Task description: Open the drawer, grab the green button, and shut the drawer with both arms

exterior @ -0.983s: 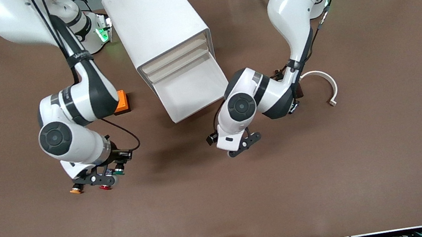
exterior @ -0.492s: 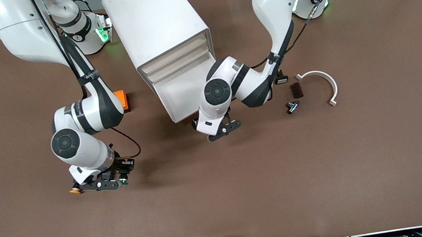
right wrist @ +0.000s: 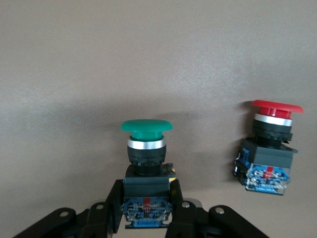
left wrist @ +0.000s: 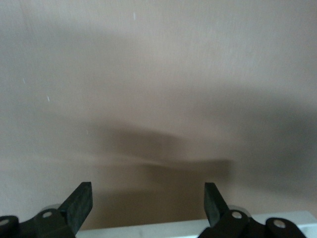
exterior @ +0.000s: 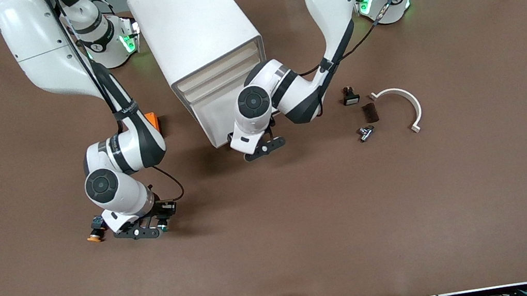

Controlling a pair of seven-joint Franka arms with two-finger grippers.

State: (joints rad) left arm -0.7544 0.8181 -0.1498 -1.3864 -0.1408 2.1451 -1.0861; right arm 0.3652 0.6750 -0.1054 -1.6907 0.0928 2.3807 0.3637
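Note:
The white cabinet [exterior: 196,27] has its drawer [exterior: 218,123] pulled out, partly covered by the left arm. My left gripper [exterior: 263,149] is open and empty just at the drawer's front edge. In the left wrist view the fingers [left wrist: 79,203] stand wide apart over a white strip [left wrist: 148,231]. My right gripper [exterior: 150,231] is shut on the green-capped button [exterior: 164,227], low at the table. In the right wrist view [right wrist: 146,196] the fingers clamp the button's [right wrist: 146,130] black-and-blue body. The red-capped button [right wrist: 270,148] lies beside it, hidden in the front view.
A yellow-orange-capped button [exterior: 95,238] lies beside the right gripper, toward the right arm's end. An orange block [exterior: 153,122] sits beside the cabinet. A white curved piece [exterior: 408,103] and three small dark parts [exterior: 364,133] lie toward the left arm's end.
My left gripper has moved across the table to the drawer's front edge. My right gripper has come down with the green button, now beside the red one.

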